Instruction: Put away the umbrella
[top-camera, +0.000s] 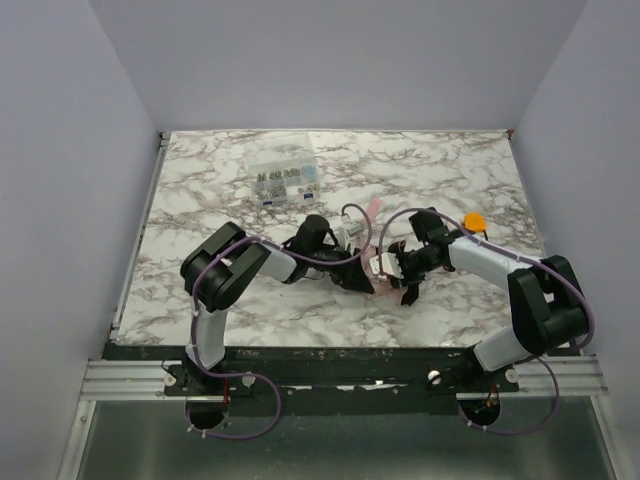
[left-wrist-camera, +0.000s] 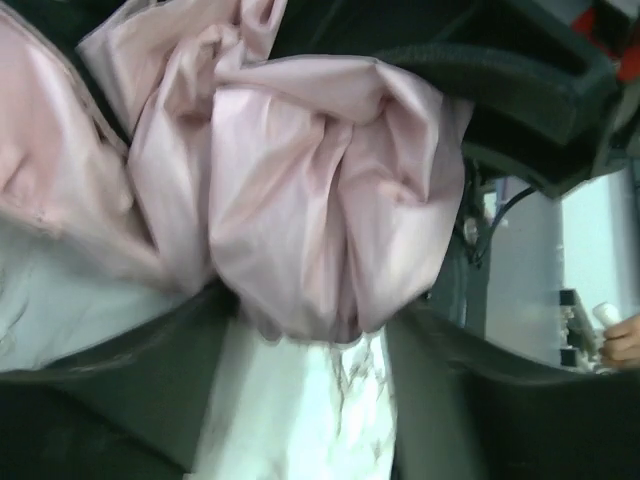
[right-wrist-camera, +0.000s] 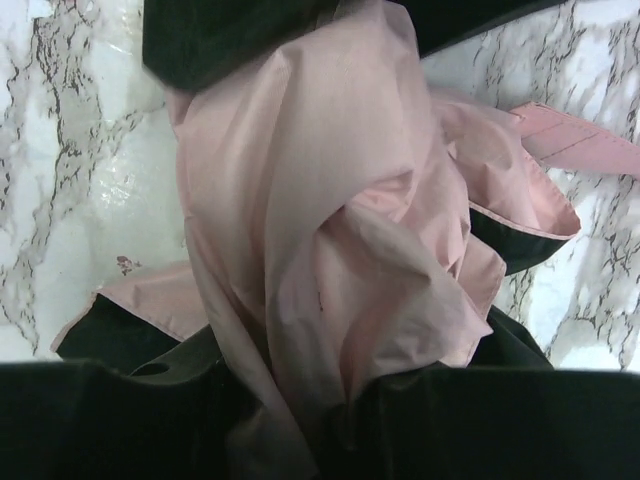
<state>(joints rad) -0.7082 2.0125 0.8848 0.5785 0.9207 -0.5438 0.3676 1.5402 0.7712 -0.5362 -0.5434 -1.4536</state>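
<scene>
We see one container, a clear plastic compartment box (top-camera: 285, 180) on the far part of the marble table (top-camera: 200, 200), left of centre. Its compartments hold small dark and pale parts, too small for us to tell what they are. The umbrella (right-wrist-camera: 330, 250) is not in it: it lies as a crumpled pale pink bundle at the middle of the table, nearer than the box and apart from it, between the two arms.

The left gripper (left-wrist-camera: 310, 320) reaches in from the left, its two fingers open at a bulging fold of the fabric. The right gripper (right-wrist-camera: 300, 400) comes from the right, and the cloth runs down between its fingers, pinched on both sides. A small orange object (top-camera: 473, 219) sits to the right, just beyond the right arm.
</scene>
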